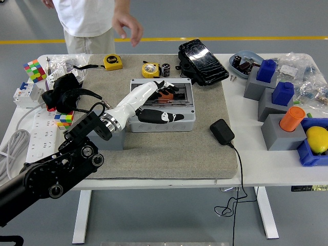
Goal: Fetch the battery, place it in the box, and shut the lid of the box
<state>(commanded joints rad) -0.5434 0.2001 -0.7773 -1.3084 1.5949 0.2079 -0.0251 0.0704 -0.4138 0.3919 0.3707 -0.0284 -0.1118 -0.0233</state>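
Grey mat (169, 148) | box (163, 105) lid down | left hand (154, 100) flat, fingers spread, holding nothing

Left hand (148, 100) flat on the grey box (163, 119) (orange battery (165, 94) inside), person's hand (126, 24) well apart.

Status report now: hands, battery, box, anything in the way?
Left hand flat on box lid, holding nothing. Right hand not in view. Orange battery in box under clear lid. Person's hand clear of box.
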